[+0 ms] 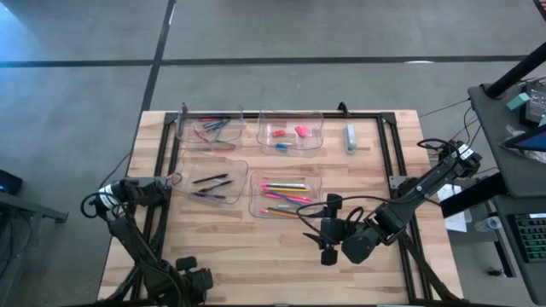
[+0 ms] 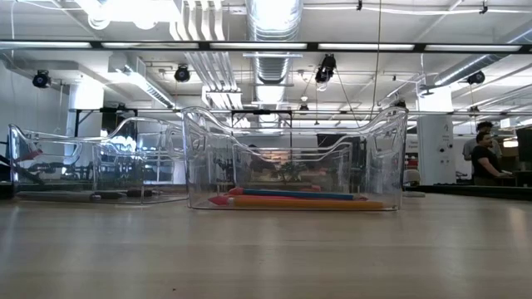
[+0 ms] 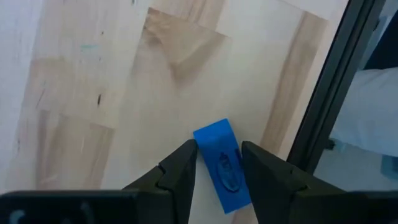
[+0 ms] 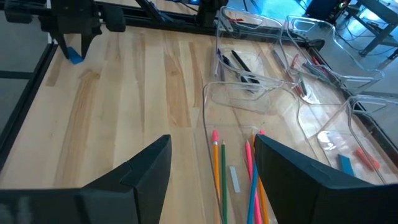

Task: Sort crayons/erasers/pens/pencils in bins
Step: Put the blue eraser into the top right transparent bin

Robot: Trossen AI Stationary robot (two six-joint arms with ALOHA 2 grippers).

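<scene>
Left gripper (image 3: 217,168) low at the near left corner of the pale wooden table (image 1: 281,247), beside the black frame rail: dark fingers (image 3: 180,171) clamped on a small chunky blue eraser (image 3: 221,163), one finger against each long side, block tilted and standing out past the tips above the boards. In right wrist view, same blue block (image 4: 75,56) hanging under the far arm.

Right gripper (image 4: 211,168) over the table's near middle, just beside the pencil tub: jaws parted wide, nothing between them, touching nothing.

Four clear plastic rectangular bins (image 1: 286,198) grouped mid-table. Far left one: short stubby crayons (image 1: 213,130). Far right one: pink and blue erasers (image 1: 290,134). Near left one: slim dark pens (image 1: 211,183). Near right one: long thin orange, pink, yellow and green pencils (image 1: 284,194).

Pale blue-grey oblong item (image 1: 350,138) alone on the boards, right of the eraser tub.
</scene>
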